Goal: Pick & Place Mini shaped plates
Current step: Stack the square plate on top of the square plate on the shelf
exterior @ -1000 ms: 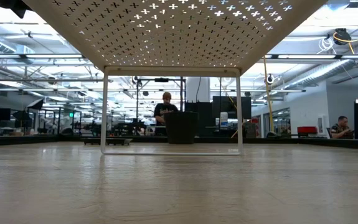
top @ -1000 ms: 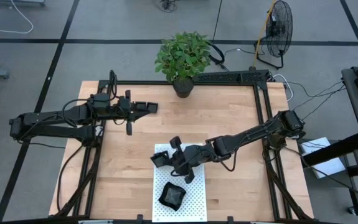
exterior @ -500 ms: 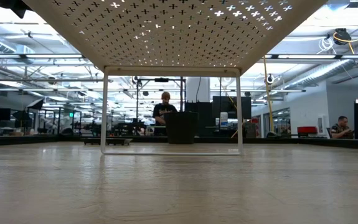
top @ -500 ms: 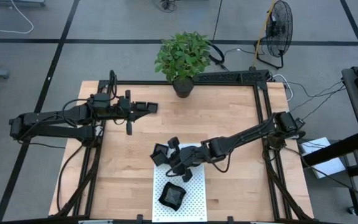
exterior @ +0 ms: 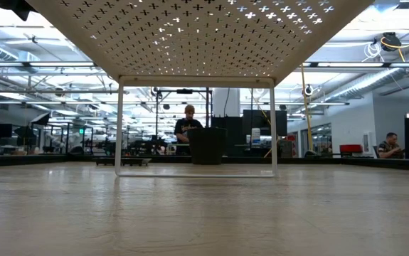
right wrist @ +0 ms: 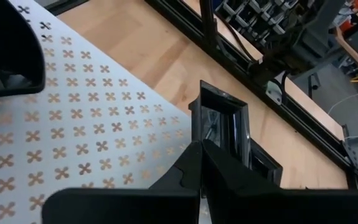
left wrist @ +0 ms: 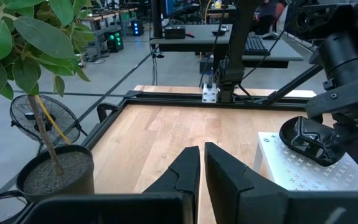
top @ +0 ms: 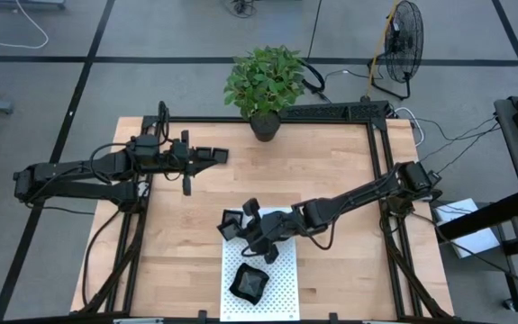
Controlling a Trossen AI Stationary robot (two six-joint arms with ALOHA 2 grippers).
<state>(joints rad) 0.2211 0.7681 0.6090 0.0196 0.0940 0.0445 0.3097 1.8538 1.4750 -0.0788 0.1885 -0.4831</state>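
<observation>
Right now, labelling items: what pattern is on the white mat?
Small cross-shaped marks all over the white mat, clearest in the right wrist view.

Bright even overhead light, soft shadows, sharp high view, glare on ceiling lights, slightly blurred wrist foregrounds

One plate (top: 249,283) on mat (top: 281,279), potted plant (top: 263,83) behind

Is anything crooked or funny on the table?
Yes. The right gripper pinches a small black plate by its rim, so the plate stands on edge over the white mat's far end. Another black plate lies flat on the mat.
</observation>
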